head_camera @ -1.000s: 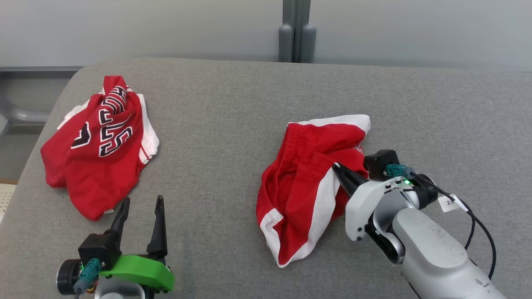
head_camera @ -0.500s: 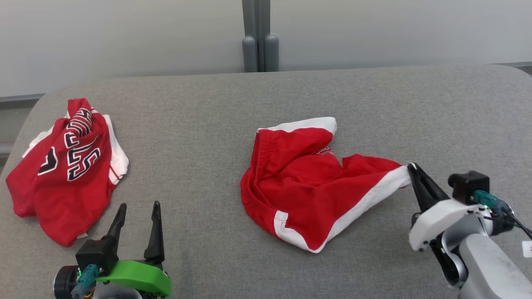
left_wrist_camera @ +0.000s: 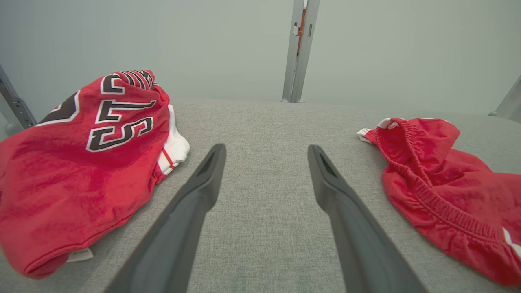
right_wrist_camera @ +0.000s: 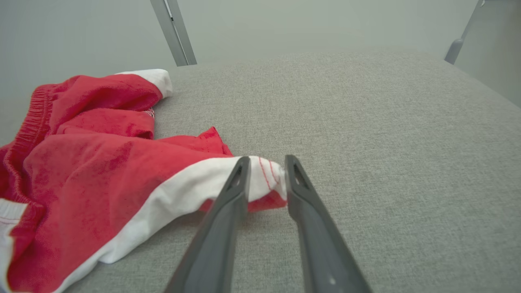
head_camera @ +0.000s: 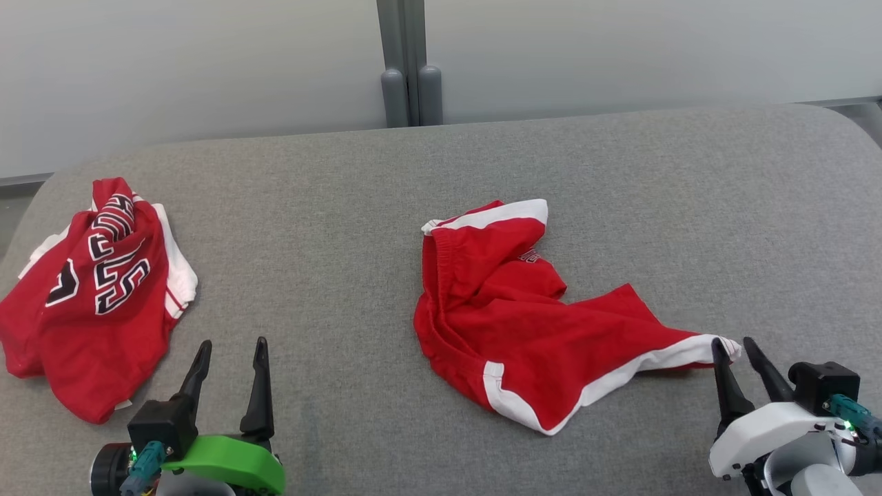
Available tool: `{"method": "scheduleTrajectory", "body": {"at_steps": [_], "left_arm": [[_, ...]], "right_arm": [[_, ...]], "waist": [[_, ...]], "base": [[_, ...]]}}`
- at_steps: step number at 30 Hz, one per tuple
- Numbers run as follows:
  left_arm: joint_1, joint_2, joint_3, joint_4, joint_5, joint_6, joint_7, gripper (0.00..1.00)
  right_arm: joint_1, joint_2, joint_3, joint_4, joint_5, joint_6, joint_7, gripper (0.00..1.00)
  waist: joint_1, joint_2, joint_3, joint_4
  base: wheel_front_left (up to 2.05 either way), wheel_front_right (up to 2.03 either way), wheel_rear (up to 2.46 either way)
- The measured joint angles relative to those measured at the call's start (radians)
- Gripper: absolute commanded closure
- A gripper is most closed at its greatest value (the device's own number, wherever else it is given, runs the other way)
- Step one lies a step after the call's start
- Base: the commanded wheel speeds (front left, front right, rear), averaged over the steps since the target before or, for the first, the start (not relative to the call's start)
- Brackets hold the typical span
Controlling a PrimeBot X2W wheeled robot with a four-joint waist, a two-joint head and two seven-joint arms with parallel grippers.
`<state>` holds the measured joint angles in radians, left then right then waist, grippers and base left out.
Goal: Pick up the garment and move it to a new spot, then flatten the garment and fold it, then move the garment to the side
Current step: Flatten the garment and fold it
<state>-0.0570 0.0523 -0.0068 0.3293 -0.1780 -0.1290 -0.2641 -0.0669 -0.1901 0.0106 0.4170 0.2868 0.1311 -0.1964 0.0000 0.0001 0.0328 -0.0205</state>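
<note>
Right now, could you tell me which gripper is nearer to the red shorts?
The right. The right gripper straddles the white-trimmed corner of the shorts with parted fingers; the left gripper sits apart on their left, nearer the red jersey.

Head high, wrists low; common shorts [head_camera: 537, 337]

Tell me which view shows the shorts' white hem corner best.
Right wrist view: the hem corner sits close up between the right gripper's parted fingers, stitching visible. Head view shows it small, at the fingertips. Left wrist view gives the shorts' waistband end.
</note>
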Motion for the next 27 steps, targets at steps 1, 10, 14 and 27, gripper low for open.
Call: {"method": "scheduleTrajectory", "body": {"at_steps": [1,10,14,27], "left_arm": [[0.000,0.000,-0.001,0.000,0.000,0.000,0.000,0.00],[0.000,0.002,-0.004,-0.002,0.000,0.000,0.000,0.00],[0.003,0.004,-0.003,-0.002,0.000,0.000,0.000,0.00],[0.009,0.007,-0.007,-0.008,0.003,0.000,0.000,0.00]], "right_arm": [[0.000,0.006,-0.008,-0.011,-0.009,0.000,-0.010,0.00],[0.002,0.053,-0.026,-0.157,-0.073,0.000,-0.061,0.00],[0.039,0.074,-0.013,-0.237,-0.079,0.000,-0.065,0.00],[0.124,0.120,0.015,-0.365,-0.088,0.000,-0.066,0.00]], "waist": [[0.0000,0.0000,0.000,-0.001],[0.0000,0.0000,-0.009,0.003],[0.0000,0.0000,-0.015,0.008],[0.0000,0.0000,-0.009,0.011]], "base": [[0.00,0.00,0.00],[0.00,0.00,0.00],[0.00,0.00,0.00],[0.00,0.00,0.00]]}}
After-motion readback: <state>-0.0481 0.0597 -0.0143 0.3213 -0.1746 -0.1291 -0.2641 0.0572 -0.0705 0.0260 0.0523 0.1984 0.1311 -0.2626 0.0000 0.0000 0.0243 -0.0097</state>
